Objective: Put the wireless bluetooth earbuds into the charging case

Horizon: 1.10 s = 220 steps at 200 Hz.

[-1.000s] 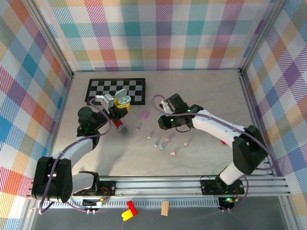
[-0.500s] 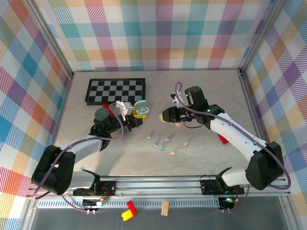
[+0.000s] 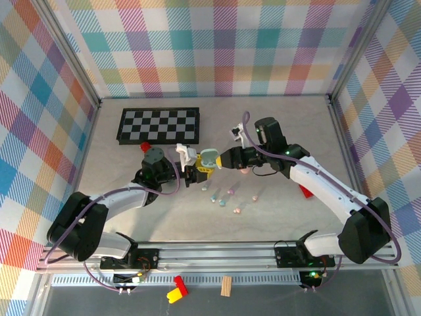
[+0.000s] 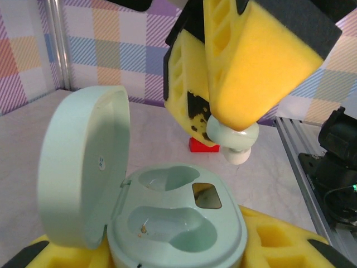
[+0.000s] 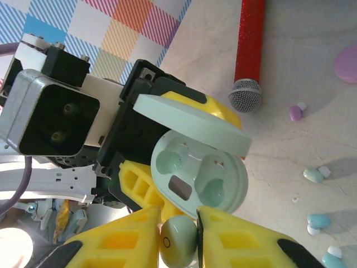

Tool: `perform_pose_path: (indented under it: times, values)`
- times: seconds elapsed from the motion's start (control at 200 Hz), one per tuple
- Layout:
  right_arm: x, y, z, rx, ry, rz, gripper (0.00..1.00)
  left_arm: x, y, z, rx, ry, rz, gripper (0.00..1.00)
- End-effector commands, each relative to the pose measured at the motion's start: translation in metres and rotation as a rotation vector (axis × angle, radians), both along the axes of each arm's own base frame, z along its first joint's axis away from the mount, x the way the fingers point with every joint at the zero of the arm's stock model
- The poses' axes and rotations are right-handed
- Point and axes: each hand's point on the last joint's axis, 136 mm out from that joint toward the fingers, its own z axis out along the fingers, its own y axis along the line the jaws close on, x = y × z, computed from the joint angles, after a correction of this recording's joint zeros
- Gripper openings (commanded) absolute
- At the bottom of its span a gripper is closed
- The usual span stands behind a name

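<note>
The left gripper [image 3: 199,168] clenches the open mint case [image 4: 174,224], lid [image 4: 83,162] tipped back so both sockets [image 4: 167,226] face up, and the right gripper [image 3: 224,158] pinches a mint earbud [image 5: 178,240] just above them, apparently to seat it; other earbuds [image 3: 214,196] lie on the tabletop [image 3: 283,125].

The left arm [image 3: 118,197] is reaching forward and rightward, elbow low, its gripper [image 3: 197,170] pinching shut around the open mint charging case [image 4: 178,223]. The right arm [image 3: 322,184] is stretching in from the right with its elbow bent, wrist pointing leftward. Its gripper [image 3: 225,159] is clamping a mint earbud [image 5: 178,241] between yellow pads [image 5: 234,240], and it is hovering just beside the left gripper.
</note>
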Motion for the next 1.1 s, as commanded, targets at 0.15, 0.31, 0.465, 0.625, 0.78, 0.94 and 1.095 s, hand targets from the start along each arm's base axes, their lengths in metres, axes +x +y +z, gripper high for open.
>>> perform_pose_path:
  times: [0.15,0.31,0.465,0.625,0.78,0.94,1.095]
  values:
    - [0.006,0.005,0.022,0.041,-0.087,0.027,0.22,-0.01,-0.012,0.011,-0.003,-0.046,-0.087,0.24]
    - [0.012,0.007,0.021,0.037,-0.09,0.022,0.22,-0.012,-0.016,0.008,-0.003,-0.037,-0.109,0.24]
    - [0.015,0.008,0.015,0.024,-0.093,0.018,0.23,-0.014,-0.017,0.011,-0.016,-0.036,-0.124,0.24]
    - [0.017,0.006,0.008,0.002,-0.106,0.011,0.23,-0.015,-0.018,0.017,-0.032,-0.037,-0.13,0.24]
    - [0.018,0.005,0.001,-0.008,-0.115,0.007,0.23,-0.017,-0.018,0.026,-0.07,-0.024,-0.145,0.24]
    - [0.018,0.003,0.0,-0.011,-0.149,0.001,0.23,-0.017,-0.019,0.03,-0.09,-0.02,-0.152,0.23]
    - [0.017,0.001,0.0,-0.016,-0.17,-0.002,0.23,-0.018,-0.019,0.034,-0.1,-0.025,-0.156,0.23]
